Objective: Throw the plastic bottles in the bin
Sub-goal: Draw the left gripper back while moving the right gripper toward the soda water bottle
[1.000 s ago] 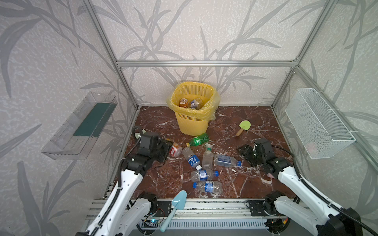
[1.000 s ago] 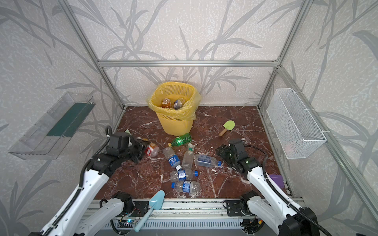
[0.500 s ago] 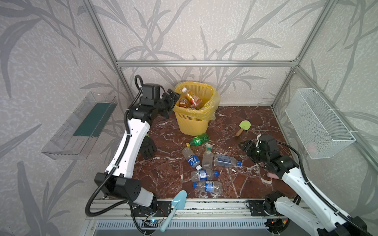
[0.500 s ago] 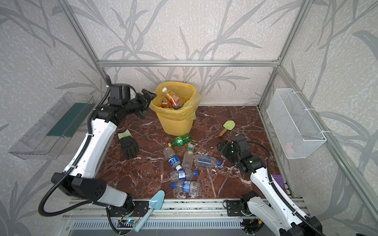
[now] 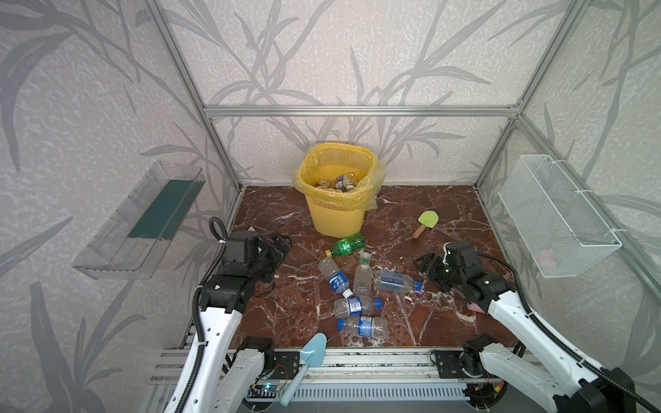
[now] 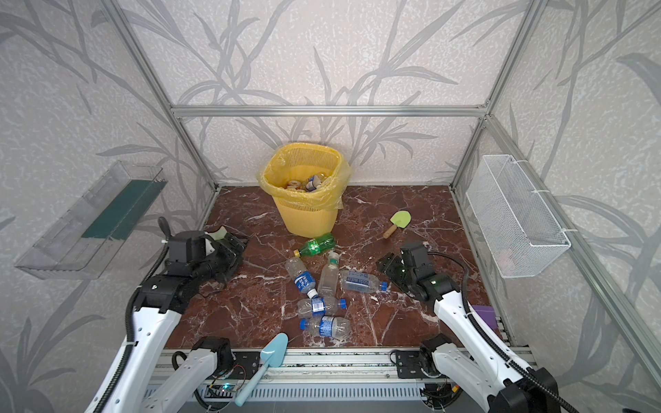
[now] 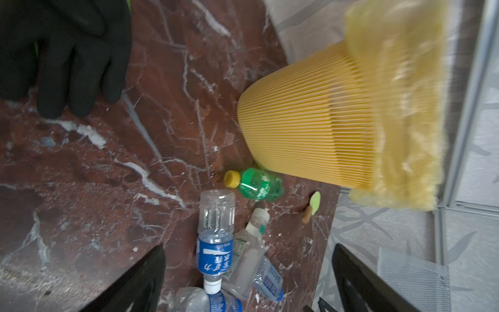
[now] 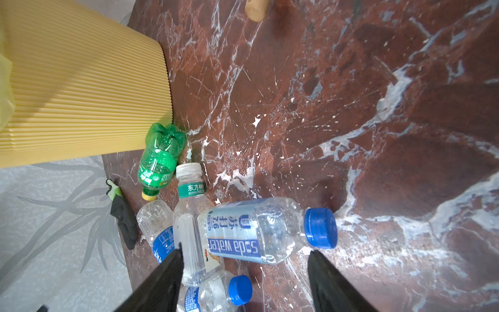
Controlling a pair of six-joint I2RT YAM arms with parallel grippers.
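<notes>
Right wrist view: you are lining up spread, empty right fingers (image 8: 162, 283) on the soda bottle (image 8: 259, 229), probably needing a reach and squeeze; left fingers (image 7: 135, 283) are hanging spread too.

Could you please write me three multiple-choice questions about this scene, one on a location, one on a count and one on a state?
1. Where is the green bottle?
A on the floor by the bin
B inside the bin
C in the basket

2. How many bottles lie on the floor?
A three
B ten
C six

3. The left claw is:
A shut on a bottle
B open, empty
C shut on a glove

Answers:
1 A, it lies at the bin's foot.
2 C, six show in both top views.
3 B, its wrist view shows the fingers wide apart, gripping nothing.
</notes>
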